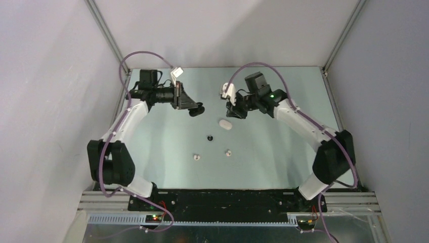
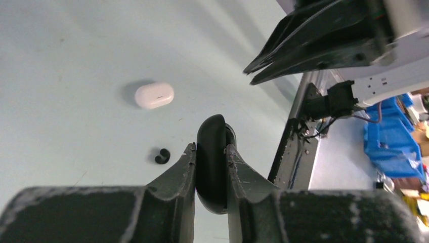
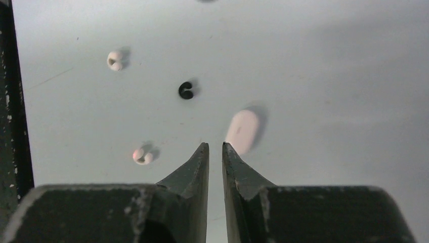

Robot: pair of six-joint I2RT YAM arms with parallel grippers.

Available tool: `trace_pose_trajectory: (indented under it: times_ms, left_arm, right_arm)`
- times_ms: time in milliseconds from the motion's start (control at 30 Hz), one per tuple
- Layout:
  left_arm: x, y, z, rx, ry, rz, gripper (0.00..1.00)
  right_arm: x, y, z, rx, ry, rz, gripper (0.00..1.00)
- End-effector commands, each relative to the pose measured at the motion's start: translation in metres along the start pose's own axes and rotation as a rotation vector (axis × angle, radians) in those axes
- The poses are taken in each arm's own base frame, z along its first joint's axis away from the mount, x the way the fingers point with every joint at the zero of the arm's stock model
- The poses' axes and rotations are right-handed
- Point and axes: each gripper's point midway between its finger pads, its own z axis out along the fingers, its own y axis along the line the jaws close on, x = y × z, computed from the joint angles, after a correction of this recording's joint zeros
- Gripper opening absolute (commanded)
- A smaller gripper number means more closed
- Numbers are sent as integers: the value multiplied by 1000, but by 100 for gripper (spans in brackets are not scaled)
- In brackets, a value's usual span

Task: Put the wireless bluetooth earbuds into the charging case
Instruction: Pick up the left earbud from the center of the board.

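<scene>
1. Clamping the black case (image 2: pixel 211 139) edge-on between both fingers of the left gripper (image 2: pixel 210 152), at bottom centre of the left wrist view, held clear of the table (image 2: pixel 60 61).
2. Hovering over the table with jaws drawn to a narrow slit and nothing between them: right gripper (image 3: pixel 215 148), bottom centre of the right wrist view.
3. Lying just beyond those fingertips, slightly right of centre: white case (image 3: pixel 243 130), flat on the table and seemingly closed.
4. Lying farther out in that view: black earbud (image 3: pixel 185 90) above centre-left, white earbud (image 3: pixel 115 59) at upper left, second white earbud (image 3: pixel 142 156) at lower left, all well apart. No fourth bud to be made out.
5. Judged featherlight, hard, glossy and rounded, so likely to roll or squirt out of a careless pinch; hardly fragile, yet easily flicked away.
6. Best taken with the fingertips alone, across the narrowest part of the body, coming straight down and closing gently, with barely more jaw width than the bud itself.
</scene>
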Motion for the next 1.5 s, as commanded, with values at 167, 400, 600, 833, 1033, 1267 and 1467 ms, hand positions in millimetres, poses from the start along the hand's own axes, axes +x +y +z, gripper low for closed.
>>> trace_pose_trajectory:
  times_ms: [167,400,600,833,1033,1267,1467]
  left_arm:
    - [2,-3,-46,-186,-99,40,0]
    - [31,14,-61,-338,-107,-36,0]
    - [35,14,-77,-389,-150,-51,0]
    - [44,21,-90,-434,-176,-71,0]
    - [45,24,-91,-443,-181,-79,0]
    - [42,28,-92,-442,-185,-88,0]
    - [43,29,-92,-443,-185,-95,0]
  right_arm:
    - [55,49,67,-272,141,-114,14]
    - [74,73,116,-349,184,-288,14]
    - [84,75,147,-347,193,-388,22]
    - [87,69,163,-344,199,-409,26]
    - [86,68,167,-345,199,-425,26]
    - [95,68,171,-363,223,-423,26]
    - [100,68,173,-371,240,-419,26]
